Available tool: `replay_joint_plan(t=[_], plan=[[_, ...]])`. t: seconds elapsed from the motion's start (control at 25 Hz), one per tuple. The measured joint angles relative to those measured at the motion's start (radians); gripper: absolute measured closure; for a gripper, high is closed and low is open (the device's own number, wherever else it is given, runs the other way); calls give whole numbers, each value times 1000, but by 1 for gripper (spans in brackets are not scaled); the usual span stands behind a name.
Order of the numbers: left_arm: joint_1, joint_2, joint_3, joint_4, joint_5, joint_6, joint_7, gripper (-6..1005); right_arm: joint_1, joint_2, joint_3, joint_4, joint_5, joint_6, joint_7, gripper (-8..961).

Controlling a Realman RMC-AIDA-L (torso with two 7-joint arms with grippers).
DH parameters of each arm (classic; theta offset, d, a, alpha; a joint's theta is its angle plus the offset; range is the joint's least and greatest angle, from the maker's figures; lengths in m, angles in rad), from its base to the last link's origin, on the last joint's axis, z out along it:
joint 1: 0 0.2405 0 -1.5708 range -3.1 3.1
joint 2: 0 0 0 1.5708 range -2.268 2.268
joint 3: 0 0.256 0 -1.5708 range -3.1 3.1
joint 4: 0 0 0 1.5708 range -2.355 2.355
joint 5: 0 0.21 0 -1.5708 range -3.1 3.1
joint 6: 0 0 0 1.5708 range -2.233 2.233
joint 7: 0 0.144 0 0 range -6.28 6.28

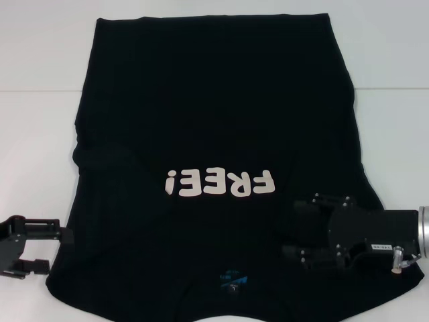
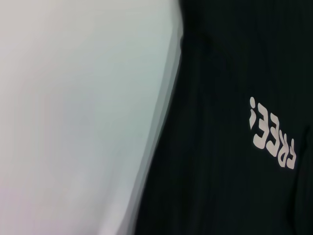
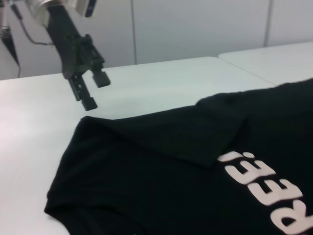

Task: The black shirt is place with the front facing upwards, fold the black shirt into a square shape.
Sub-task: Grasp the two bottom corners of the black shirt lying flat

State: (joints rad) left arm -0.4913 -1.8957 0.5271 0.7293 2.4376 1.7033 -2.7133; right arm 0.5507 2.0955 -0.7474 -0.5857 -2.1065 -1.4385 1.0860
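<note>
The black shirt (image 1: 214, 121) lies spread flat on the white table (image 1: 40, 147), front up. Its white "FREE!" letters (image 1: 220, 182) read upside down, and the blue neck label (image 1: 231, 278) is near the front edge. My left gripper (image 1: 48, 249) is open and empty, hovering just off the shirt's left edge near the front. It also shows in the right wrist view (image 3: 94, 90), above bare table. My right gripper (image 1: 299, 229) is open and empty over the shirt's front right part. The shirt also shows in the left wrist view (image 2: 225, 73) and the right wrist view (image 3: 161, 181).
The left sleeve (image 3: 215, 129) lies folded in over the shirt's body. Bare white table shows on both sides of the shirt (image 1: 395, 134). A seam (image 1: 40, 88) crosses the table farther back. A second white table surface (image 3: 274, 61) stands beyond.
</note>
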Motion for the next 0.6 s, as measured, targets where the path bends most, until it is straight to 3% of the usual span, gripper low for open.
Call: replay_joint_plan(t=[0.6], plan=[[-19,-12,0,-7,125,-39,-39,124,8,-2,-4,3,1,-13,-23,38]])
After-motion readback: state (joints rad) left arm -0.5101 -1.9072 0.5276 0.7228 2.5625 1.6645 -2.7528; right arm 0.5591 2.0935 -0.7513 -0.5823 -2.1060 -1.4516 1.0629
